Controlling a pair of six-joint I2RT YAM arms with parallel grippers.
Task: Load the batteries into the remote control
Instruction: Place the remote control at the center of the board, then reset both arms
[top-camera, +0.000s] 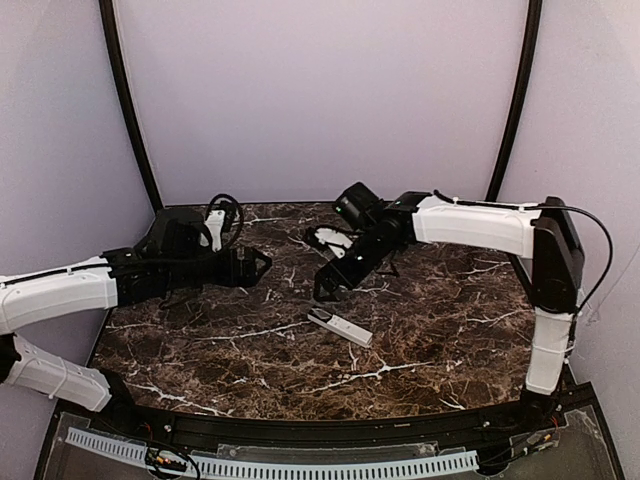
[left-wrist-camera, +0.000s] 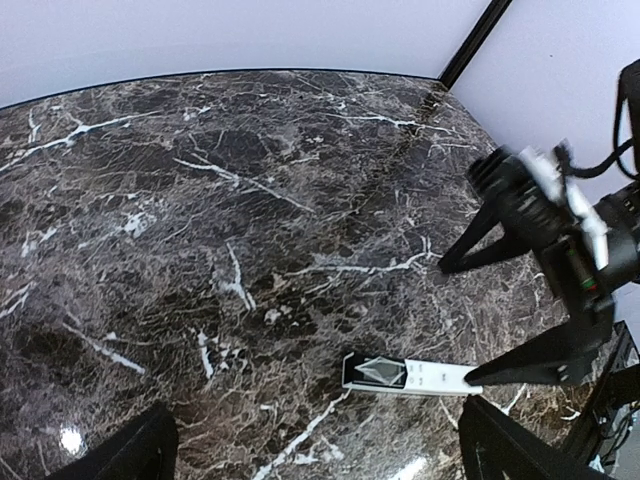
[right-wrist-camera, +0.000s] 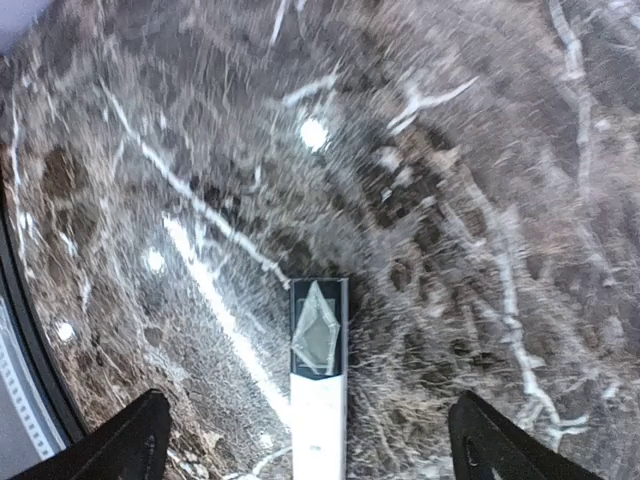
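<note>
The slim white plastic remote control (top-camera: 340, 327) lies flat at the centre of the dark veined marble worktop (top-camera: 200, 345), under the right hand (left-wrist-camera: 455, 324), fingers spread and empty (likely moving away from it). The left hand (top-camera: 258, 266) hangs released at frame left; no batteries show.

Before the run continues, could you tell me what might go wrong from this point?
The right gripper hangs open over the remote control, which lies loose on the polished marble table; an off-centre close could skid or spin it. No batteries show in any view, so loading may stall.
</note>
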